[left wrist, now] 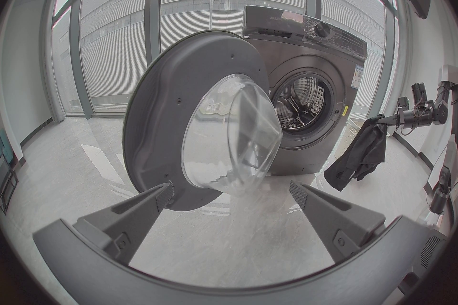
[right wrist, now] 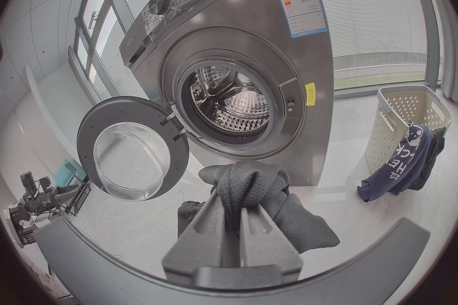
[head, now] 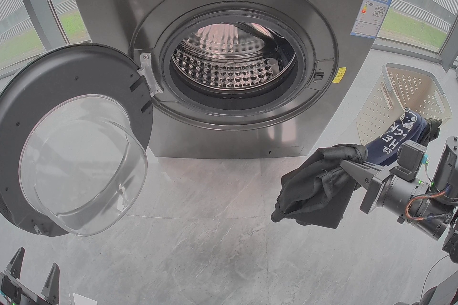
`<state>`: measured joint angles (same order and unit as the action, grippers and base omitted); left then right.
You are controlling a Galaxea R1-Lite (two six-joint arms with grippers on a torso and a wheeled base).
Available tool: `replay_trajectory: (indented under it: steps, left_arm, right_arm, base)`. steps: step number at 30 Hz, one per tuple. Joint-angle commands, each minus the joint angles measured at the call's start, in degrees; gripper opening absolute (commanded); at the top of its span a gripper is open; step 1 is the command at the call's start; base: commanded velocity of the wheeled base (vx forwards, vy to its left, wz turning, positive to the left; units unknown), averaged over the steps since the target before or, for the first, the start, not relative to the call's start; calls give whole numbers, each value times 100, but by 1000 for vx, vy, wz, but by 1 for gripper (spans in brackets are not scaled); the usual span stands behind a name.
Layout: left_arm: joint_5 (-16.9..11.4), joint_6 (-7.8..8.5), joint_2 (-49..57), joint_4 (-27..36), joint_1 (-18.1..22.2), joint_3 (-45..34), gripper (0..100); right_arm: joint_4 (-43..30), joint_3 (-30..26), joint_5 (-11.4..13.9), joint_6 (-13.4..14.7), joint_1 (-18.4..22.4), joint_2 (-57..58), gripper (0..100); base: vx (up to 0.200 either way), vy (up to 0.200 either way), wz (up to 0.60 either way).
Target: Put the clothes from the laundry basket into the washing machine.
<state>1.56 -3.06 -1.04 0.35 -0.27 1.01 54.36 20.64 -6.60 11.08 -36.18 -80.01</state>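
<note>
My right gripper [head: 350,167] is shut on a black garment [head: 315,187] that hangs from it above the floor, to the right of and below the washing machine's drum opening [head: 232,60]. The same black garment [right wrist: 253,191] is bunched between the shut fingers [right wrist: 260,229]. The round door [head: 71,139] stands swung open at the left. A cream laundry basket [head: 381,106] sits at the right beside the machine, with a navy printed garment [head: 398,137] draped over its rim. My left gripper [left wrist: 231,194] is open and holds nothing, low at the front left.
The grey marble floor [head: 214,225] before the machine is free. The open door [left wrist: 191,115] with its clear bowl juts out toward my left arm. Glass window walls stand behind the machine.
</note>
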Motion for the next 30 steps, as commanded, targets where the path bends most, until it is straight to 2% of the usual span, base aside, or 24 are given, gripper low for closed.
replay_trajectory:
  steps: [1,12,21,24,26,27,30]
  left_arm:
    - [2,-2,51,0,0,-84,100]
    - [2,7,51,0,-8,-84,100]
    - [2,42,60,-9,9,-84,100]
    - [-15,95,68,-27,9,-101,100]
    - [-24,183,68,-27,18,-101,100]
    - [-24,280,68,-18,9,-101,100]
    - [-51,359,68,-18,27,-101,100]
  right_arm:
    - [-13,2,0,-9,-3,-15,0]
    - [22,2,9,-27,-12,-41,0]
    - [40,54,-17,-27,-442,-191,0]
    - [110,336,-26,-9,-601,-296,0]
    - [75,520,-17,34,-671,-375,0]
    - [101,555,-26,52,-671,-463,0]
    - [163,696,-17,78,-680,-797,0]
  base:
    - [0,0,0]
    - [0,0,0]
    - [0,0,0]
    - [0,0,0]
    - [0,0,0]
    - [0,0,0]
    - [0,0,0]
